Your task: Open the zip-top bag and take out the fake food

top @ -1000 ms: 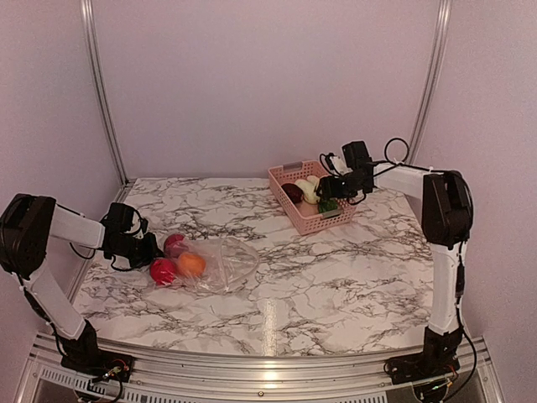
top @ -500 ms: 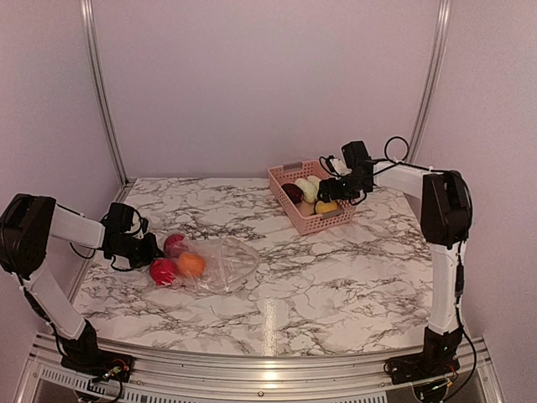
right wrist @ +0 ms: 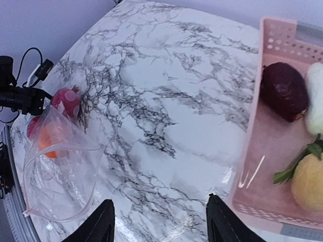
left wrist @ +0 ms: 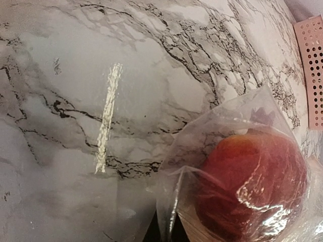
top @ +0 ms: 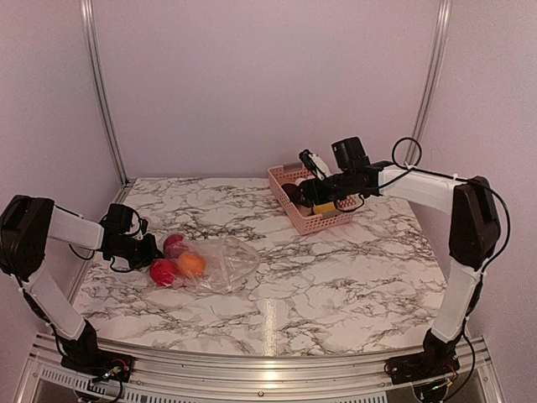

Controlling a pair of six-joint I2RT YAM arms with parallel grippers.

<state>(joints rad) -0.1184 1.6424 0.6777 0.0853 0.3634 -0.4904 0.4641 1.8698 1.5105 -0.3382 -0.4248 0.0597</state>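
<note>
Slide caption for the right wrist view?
Open right end effector over marble table, between the pink basket of fake food and the bag.

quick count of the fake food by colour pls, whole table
red: 2
orange: 1
dark red: 1
pale: 2
yellow: 1
green leaves: 1, against the yellow, maybe part of it
total: 7, or 8 if the leaves are their own piece

Table (top: 336, 269) — white marble, dark grey veins; basket (top: 323, 220) pink; bag (top: 226, 264) clear — inside, a red fruit (top: 163, 271), an orange fruit (top: 192, 264); in the basket, a dark red piece (right wrist: 283, 91), a yellow piece (right wrist: 308, 182).
</note>
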